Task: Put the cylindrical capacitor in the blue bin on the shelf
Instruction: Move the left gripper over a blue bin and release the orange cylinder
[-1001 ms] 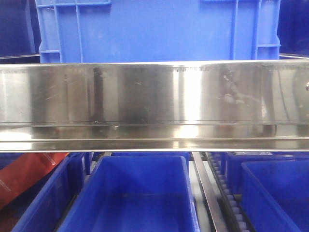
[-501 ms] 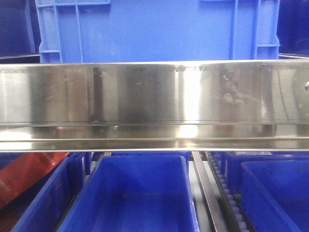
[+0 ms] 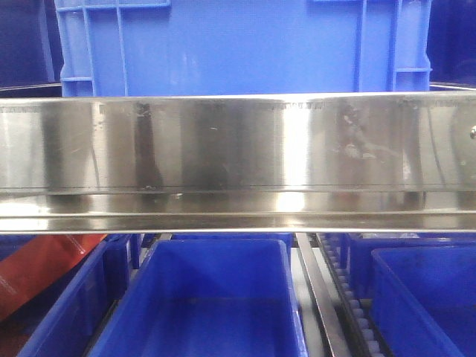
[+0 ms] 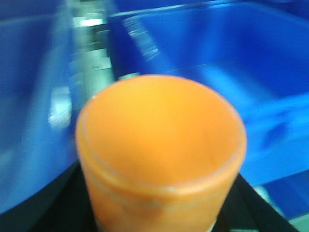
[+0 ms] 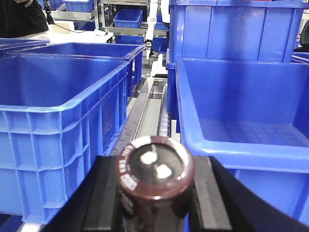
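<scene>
Barely anything has budged up front: only the dark reflection on the shiny stainless-steel shelf rail (image 3: 238, 149) has slid a bit, so I reckon an arm is moving out of shot. An open blue plastic bin (image 3: 216, 297) sits below it, with a long flat red item (image 3: 37, 275) off to the left.

Left wrist is blurry. The left end effector (image 4: 157, 212) is clamped on the orange cylindrical capacitor (image 4: 159, 140), blue bins are right behind it, and it's not dropped yet. No print readable.

Right wrist: the right end effector (image 5: 154, 203) grips a dark maroon cylinder (image 5: 154, 169) with a silvery top; the rim lettering is too small to read.
</scene>
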